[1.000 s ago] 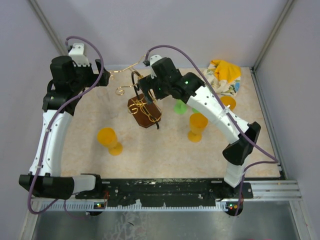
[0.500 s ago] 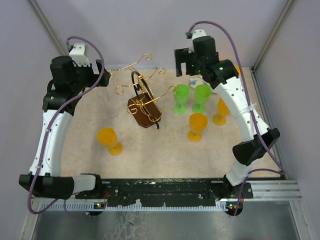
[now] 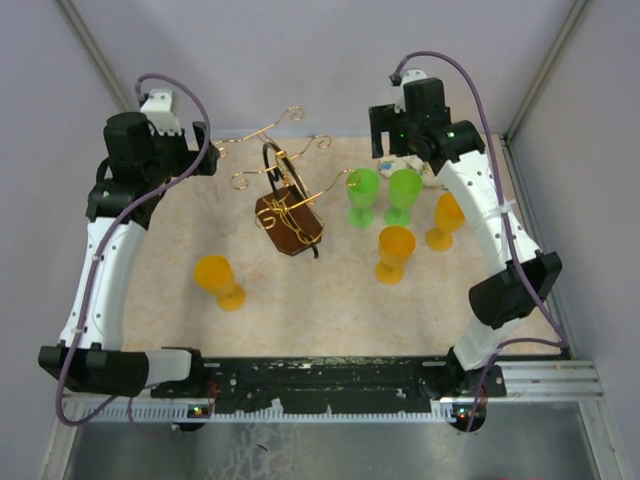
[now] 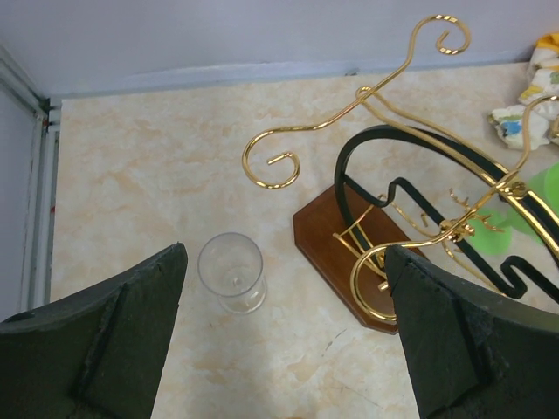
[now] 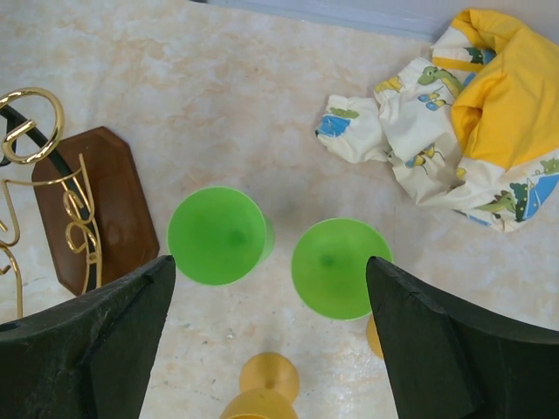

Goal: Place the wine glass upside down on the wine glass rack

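**Nearer arm: the left**

Top external view: the gold wire wine glass rack [image 3: 283, 190] stands tilted on its dark brown wooden base [image 3: 290, 222], near the middle of the marbled table [image 3: 300, 300]. The left gripper [image 3: 205, 150] hangs up and to the left of that base. The right gripper [image 3: 385, 135] hangs well to the right of it, over two green plastic goblets [image 3: 362, 192]. Three orange goblets [image 3: 218, 275] stand in front of the base and to either side. The clear glass is too faint to pick out here.

Left wrist view: the clear stemmed wine glass [image 4: 231, 271] stands upright just left of the wooden base [image 4: 336, 253], apart from it — mouth up, stem axis vertical. It sits a little inside the left finger, closer to that finger than the other. The left gripper [image 4: 284, 253] is spread wide with nothing in it.

Right wrist view: the right gripper [image 5: 271, 262] is also released and empty, and the green plastic goblets [image 5: 216, 236] lie between its fingers. A crumpled printed cloth [image 5: 472, 113] lies further right of the base [image 5: 96, 205].

The left arm looks better placed — a descent onto the glass, then a flip before hanging it.
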Robot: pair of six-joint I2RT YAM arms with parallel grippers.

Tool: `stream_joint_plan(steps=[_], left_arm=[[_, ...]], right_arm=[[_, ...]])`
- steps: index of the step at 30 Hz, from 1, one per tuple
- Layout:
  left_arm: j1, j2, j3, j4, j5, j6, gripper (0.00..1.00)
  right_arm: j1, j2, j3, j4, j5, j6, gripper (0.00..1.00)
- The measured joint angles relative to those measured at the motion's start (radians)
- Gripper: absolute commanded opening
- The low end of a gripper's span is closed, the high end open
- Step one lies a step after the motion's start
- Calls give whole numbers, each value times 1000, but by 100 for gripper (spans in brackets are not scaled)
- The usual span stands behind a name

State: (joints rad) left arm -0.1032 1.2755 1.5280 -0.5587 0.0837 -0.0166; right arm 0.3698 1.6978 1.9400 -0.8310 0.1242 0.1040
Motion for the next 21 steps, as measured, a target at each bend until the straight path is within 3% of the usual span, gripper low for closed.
stream_joint_plan(steps=[9, 21], left_arm=[[10, 61, -2, -71, -124, 14, 100], [133, 79, -65, -76, -138, 14, 100]], right_arm=[[0, 0, 0, 0, -15, -13, 89], [0, -11, 43, -26, -56, -24, 89]])
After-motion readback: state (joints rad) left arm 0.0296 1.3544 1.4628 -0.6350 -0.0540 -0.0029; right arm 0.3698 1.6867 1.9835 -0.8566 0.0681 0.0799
